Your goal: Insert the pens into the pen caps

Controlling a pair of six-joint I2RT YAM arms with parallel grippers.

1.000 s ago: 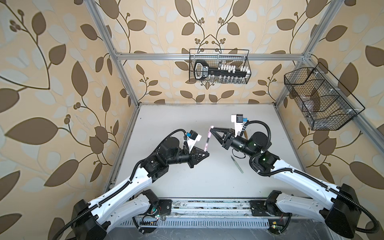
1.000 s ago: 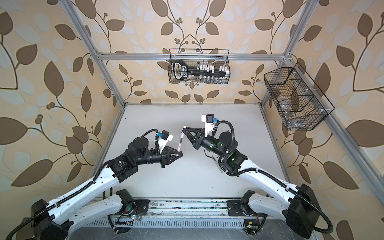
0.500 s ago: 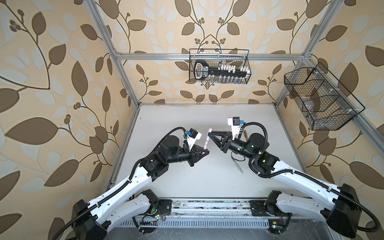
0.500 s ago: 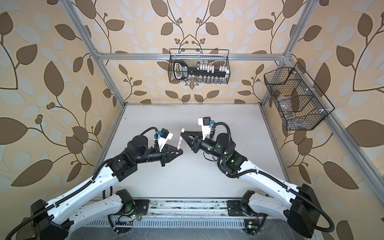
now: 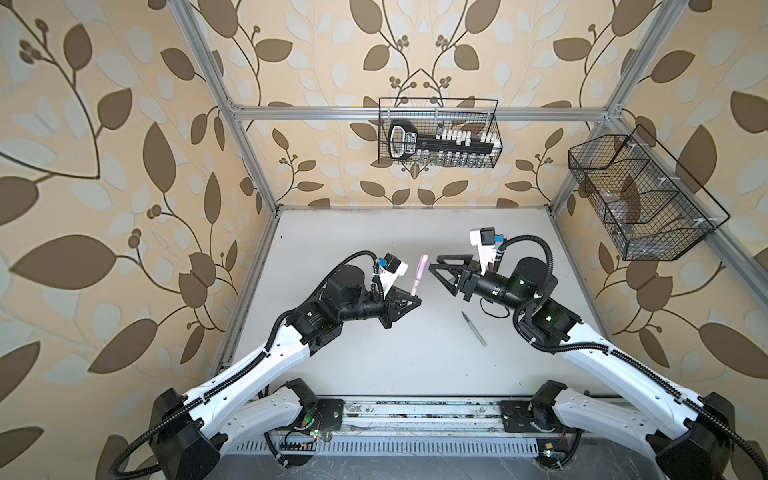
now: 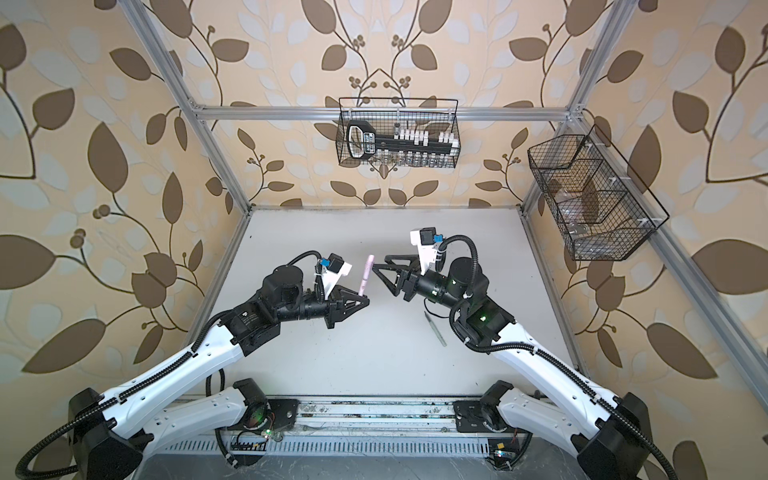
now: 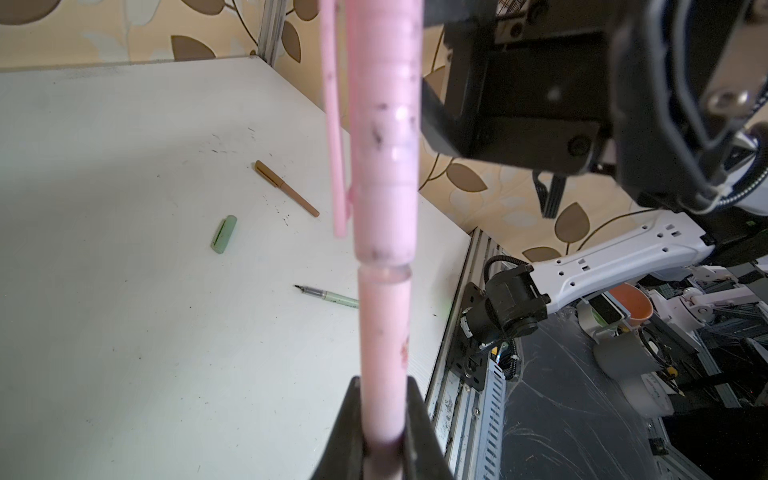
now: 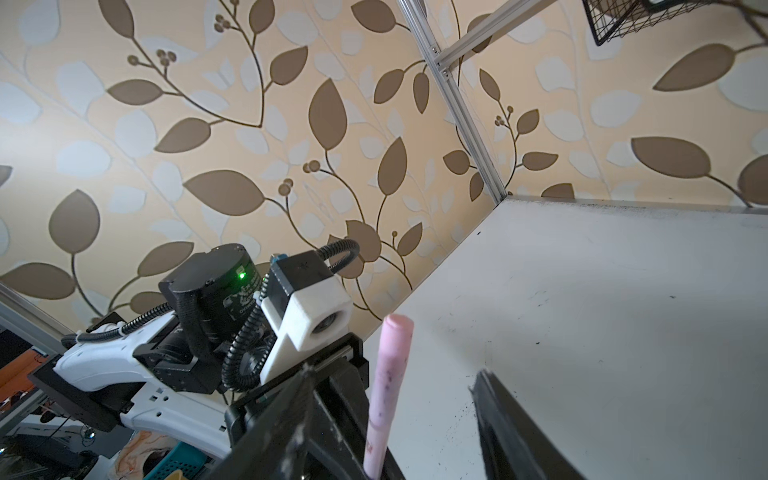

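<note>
Clamped on the tail of the pink pen (image 5: 415,286), the left tool (image 5: 412,300) holds it roughly upright, leaving its top free for the pink cap (image 5: 421,266) seated there, while the right tool (image 5: 441,279) stands jaws apart just beside that pen's top.

The pink pen (image 7: 384,324), blurred, runs off the left wrist view's edge at its capped end. Its other end is buried in the jaws of the left gripper (image 7: 382,386). It hides the green pen's (image 7: 328,296) rear half. What lies in the side basket (image 5: 665,232) is too faint to tell.

Right end effector (image 5: 439,277) has opened, releasing the pink cap (image 5: 422,266).
</note>
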